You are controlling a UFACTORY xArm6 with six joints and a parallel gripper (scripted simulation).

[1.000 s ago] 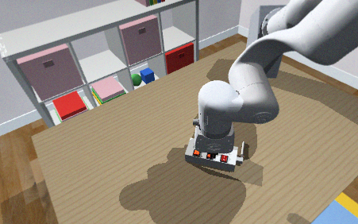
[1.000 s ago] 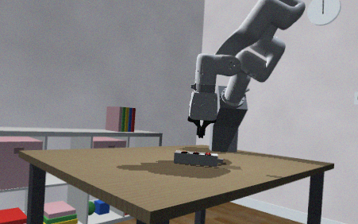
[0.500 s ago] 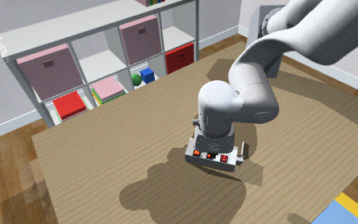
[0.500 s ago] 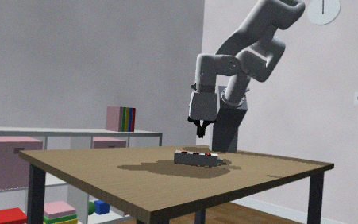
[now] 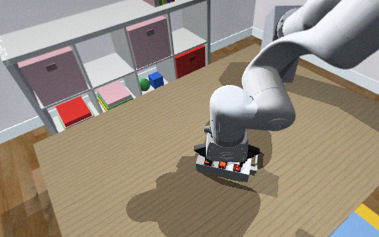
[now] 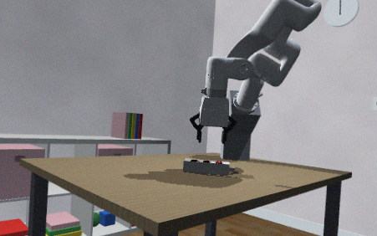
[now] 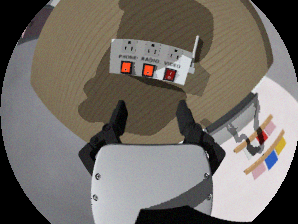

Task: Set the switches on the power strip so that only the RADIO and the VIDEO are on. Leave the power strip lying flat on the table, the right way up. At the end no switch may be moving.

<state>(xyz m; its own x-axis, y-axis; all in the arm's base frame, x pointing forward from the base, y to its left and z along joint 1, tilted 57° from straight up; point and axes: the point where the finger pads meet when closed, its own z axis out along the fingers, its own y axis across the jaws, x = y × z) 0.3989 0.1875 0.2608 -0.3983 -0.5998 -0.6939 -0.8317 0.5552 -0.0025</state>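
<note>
A grey power strip (image 7: 154,60) with three rocker switches lies flat on the wooden table. It also shows in the top view (image 5: 226,166) and the exterior view (image 6: 206,166). In the wrist view the left two switches glow bright orange and the right one is darker red. The labels above them read PHONE, RADIO and VIDEO. My gripper (image 6: 211,135) hangs well above the strip, fingers spread wide and empty. In the wrist view the two black fingers stand apart below the strip. In the top view the arm hides only the back part of the strip.
A white cube shelf (image 5: 105,59) with pink bins, red boxes, a green ball and a blue cube stands beyond the table's far left edge. The robot's grey base pedestal (image 6: 240,131) stands at the back of the table.
</note>
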